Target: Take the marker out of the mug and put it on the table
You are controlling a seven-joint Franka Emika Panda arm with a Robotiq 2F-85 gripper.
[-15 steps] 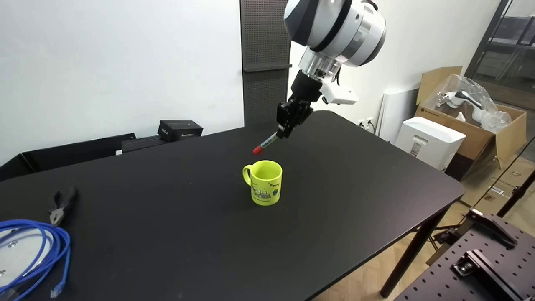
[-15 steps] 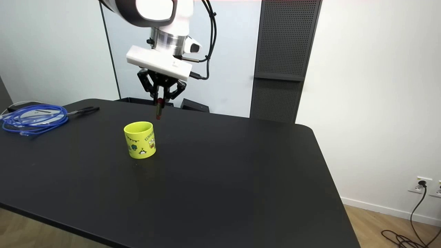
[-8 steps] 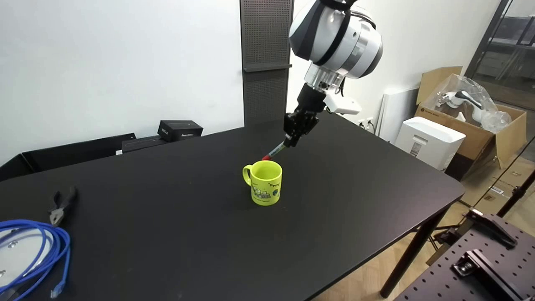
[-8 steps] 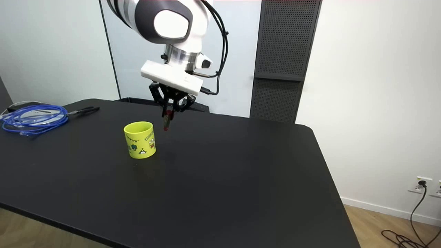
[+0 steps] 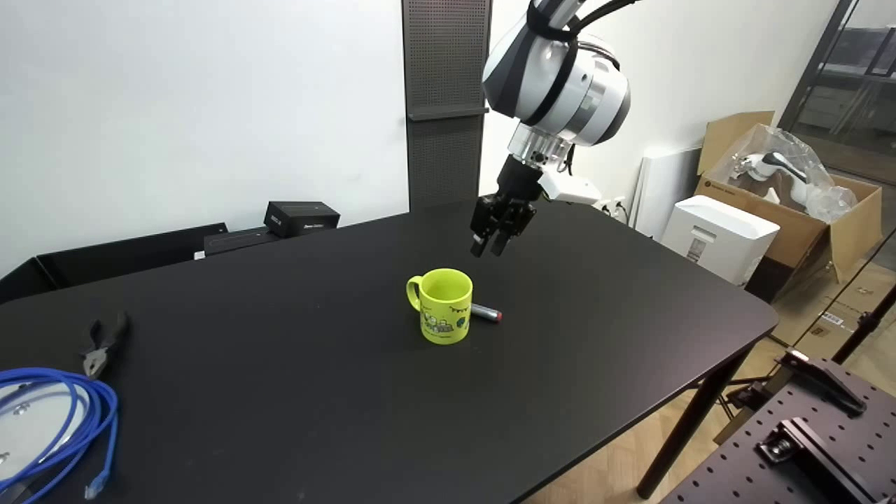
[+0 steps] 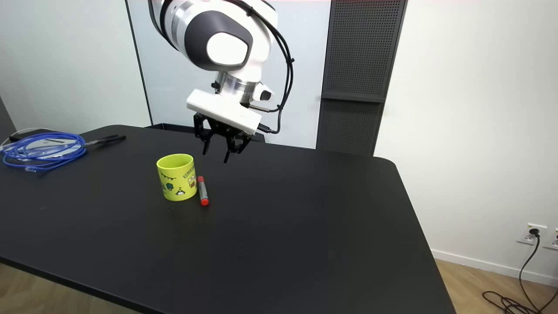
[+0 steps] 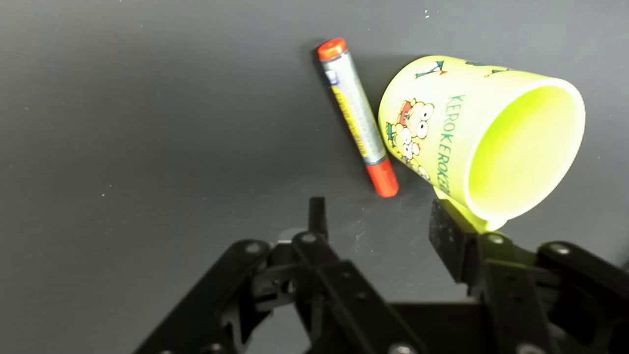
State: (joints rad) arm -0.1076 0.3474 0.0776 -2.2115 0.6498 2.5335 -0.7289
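Note:
The marker (image 6: 203, 191), grey with red ends, lies flat on the black table (image 6: 305, 240) close beside the mug; whether they touch I cannot tell. In an exterior view the mug hides part of the marker (image 5: 485, 313). In the wrist view the whole marker (image 7: 357, 115) shows. The yellow-green mug (image 5: 445, 318) stands upright, and its inside looks empty in the wrist view (image 7: 526, 147). My gripper (image 6: 215, 157) is open and empty above the table, higher than the marker. In the wrist view its spread fingers (image 7: 378, 211) have nothing between them.
Pliers (image 5: 98, 353) and a coil of blue cable (image 5: 105, 420) lie toward one end of the table; both also show in an exterior view, the cable (image 6: 74, 150) farther out than the pliers (image 6: 109, 139). Black boxes (image 5: 302, 218) stand past the back edge.
The gripper came down with the marker held, moving away from the mug. It has since opened. The marker left the fingers and now lies on the table beside the unmoved mug.

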